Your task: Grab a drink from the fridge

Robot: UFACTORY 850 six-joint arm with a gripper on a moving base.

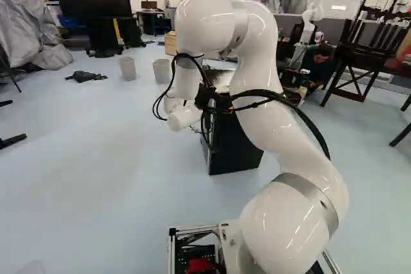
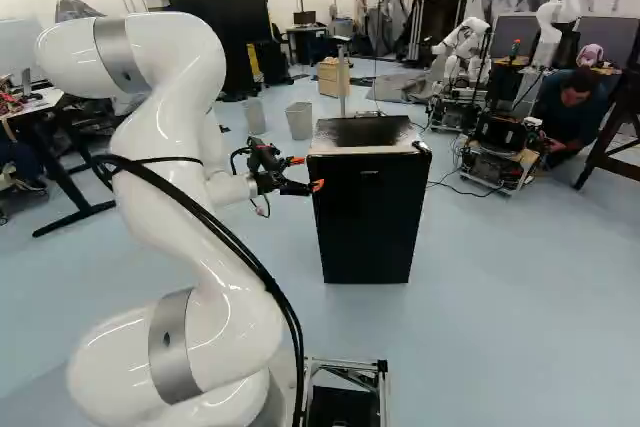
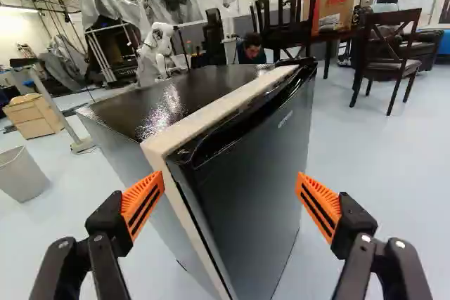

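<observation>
Holds tool (image 2: 307, 173) wide open, w/ fingers well apart; faces closed blk mini fridge (image 3: 242, 152) near, ahead of tool, w/ upper front corner showing btwn fingers.

Upright black fridge (image 2: 368, 217), door closed

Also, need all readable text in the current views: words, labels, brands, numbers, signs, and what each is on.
"ACE": red letters on the cardboard box behind the fridge, wrist view.
Smaller label lower on that box: too small to read.
Pale lettering on the fridge door, near its top edge: too small and blurred to read.
Anything else in the three views: too small or blurred to read.
</observation>
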